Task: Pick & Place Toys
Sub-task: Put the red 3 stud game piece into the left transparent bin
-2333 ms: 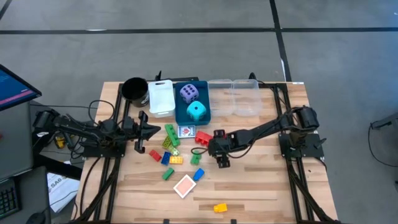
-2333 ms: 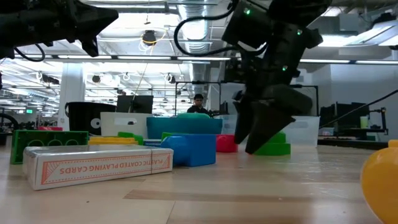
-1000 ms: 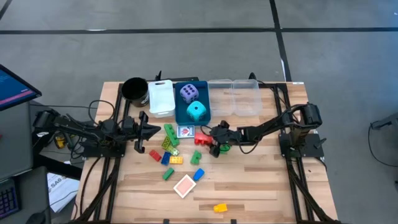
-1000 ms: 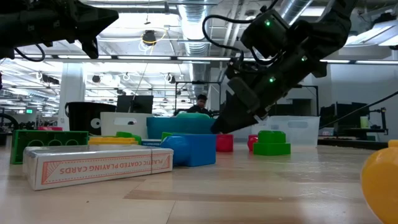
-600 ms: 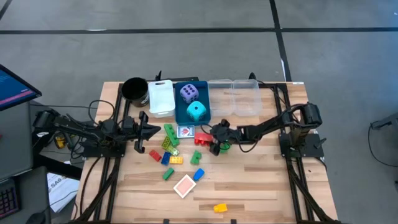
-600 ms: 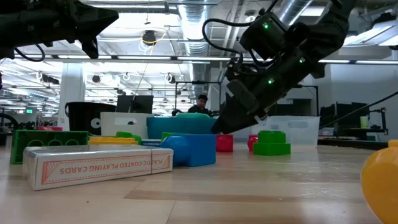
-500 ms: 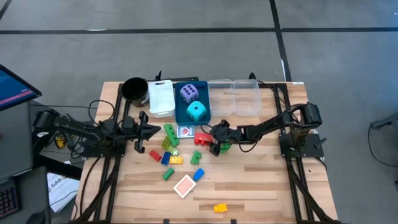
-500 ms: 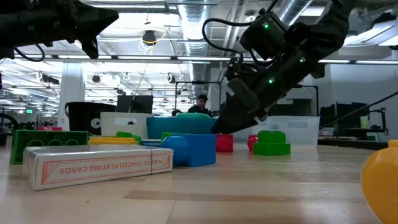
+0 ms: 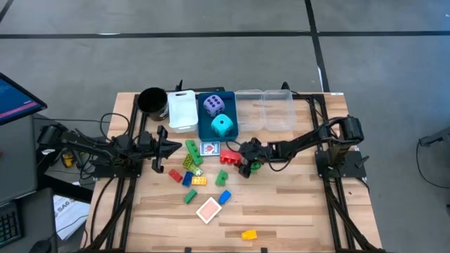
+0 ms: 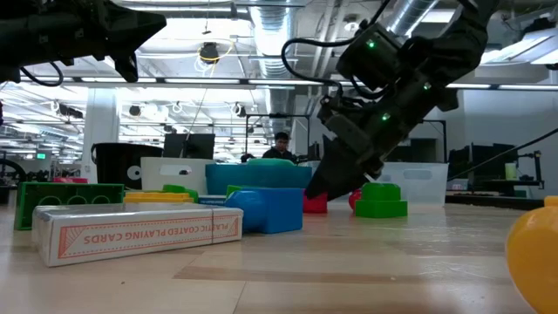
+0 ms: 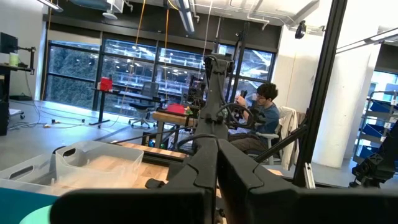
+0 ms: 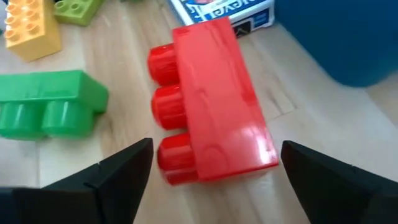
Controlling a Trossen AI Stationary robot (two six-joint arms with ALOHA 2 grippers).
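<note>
A red brick [image 12: 208, 99] lies on its side on the counter [image 9: 295, 211], its three studs pointing sideways, just to the right of a card box [image 12: 224, 12] and near the blue bin [image 9: 218, 116]. The right pincer [image 12: 211, 168] is low over it with its two fingers spread wide, one on each side of the brick and neither touching it, so it grasps nothing. From above, this pincer [image 9: 239, 160] sits near the middle of the counter, beside the red brick [image 9: 230, 158] and just in front of the blue bin. A green brick [image 12: 50, 102] lies close beside the red one, and a yellow brick [image 12: 28, 28] sits a little farther off.

More toys are scattered to the left of the pincer: green, red, blue and yellow bricks around a spot near [image 9: 191, 169], a blue brick [image 9: 225, 197], a red-backed card [image 9: 209, 209] and a lone yellow brick [image 9: 249, 235] near the front edge. A purple die [image 9: 214, 105] and a cyan die [image 9: 222, 126] rest inside the blue bin. A white bin [image 9: 182, 110], a black cup [image 9: 152, 100] and a clear bin [image 9: 265, 109] stand in the same back row.

The left pincer [image 9: 174, 147] waits above the counter's left side, fingers pressed together and holding nothing.
</note>
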